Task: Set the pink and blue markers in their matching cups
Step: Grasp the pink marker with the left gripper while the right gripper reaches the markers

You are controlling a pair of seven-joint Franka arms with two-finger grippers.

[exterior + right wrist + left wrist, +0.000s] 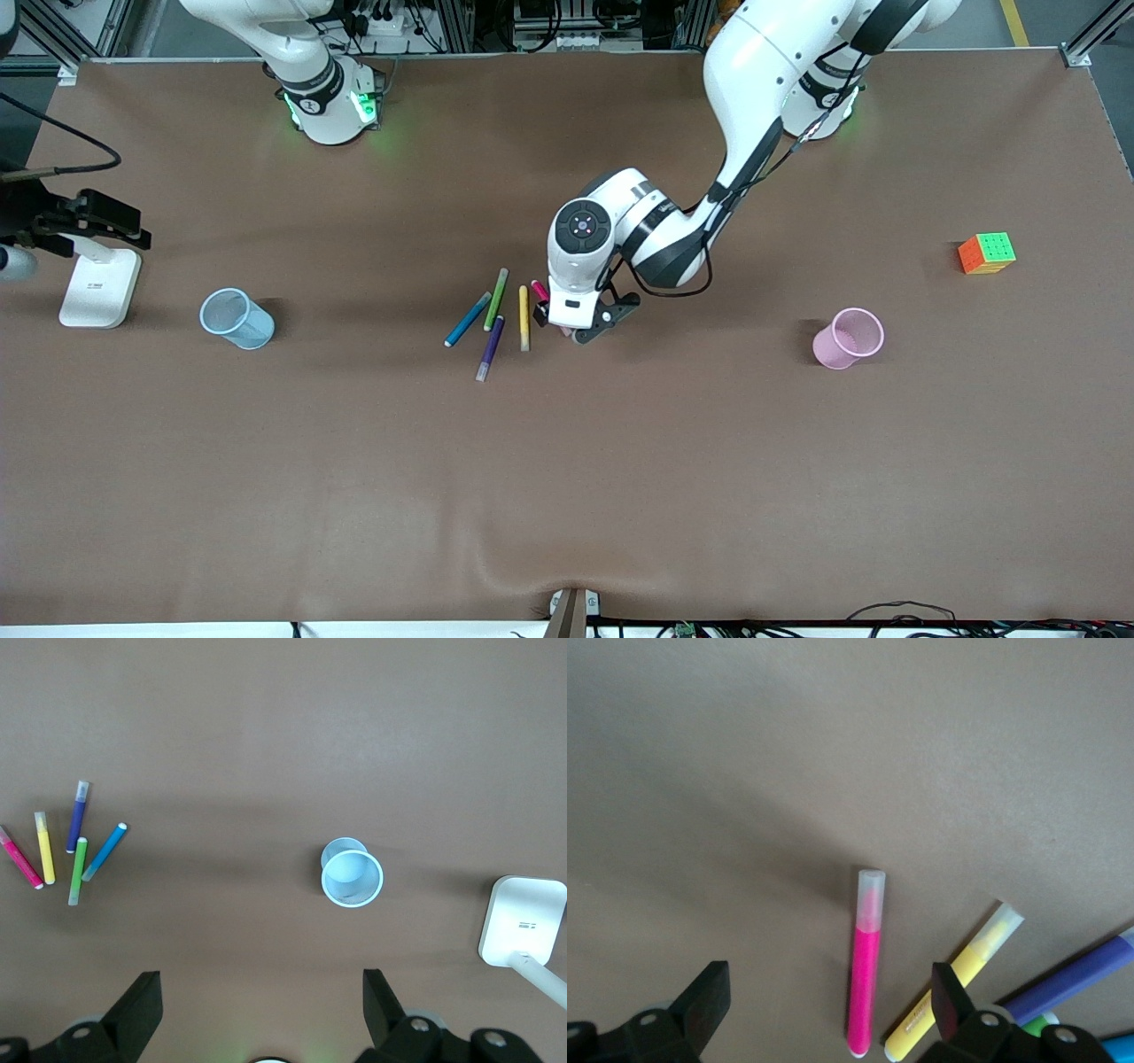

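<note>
We hold the left gripper (pixel 824 1010), jaws open, over the slim magenta-pink marker (pixel 865 979) mid-counter; next we descend and close. The right gripper (pixel 257 1010) waits, open.

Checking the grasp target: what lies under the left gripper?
The pink marker lies flat on the table between the open left gripper's fingers, untouched. In the front view the hand covers most of it.

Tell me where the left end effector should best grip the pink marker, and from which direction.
Probably mid-barrel, coming straight down. The pink marker lies flat on the table, and the left end effector, open, already straddles it crosswise. The yellow marker lies close beside it, so a finger must slip into that gap.
</note>
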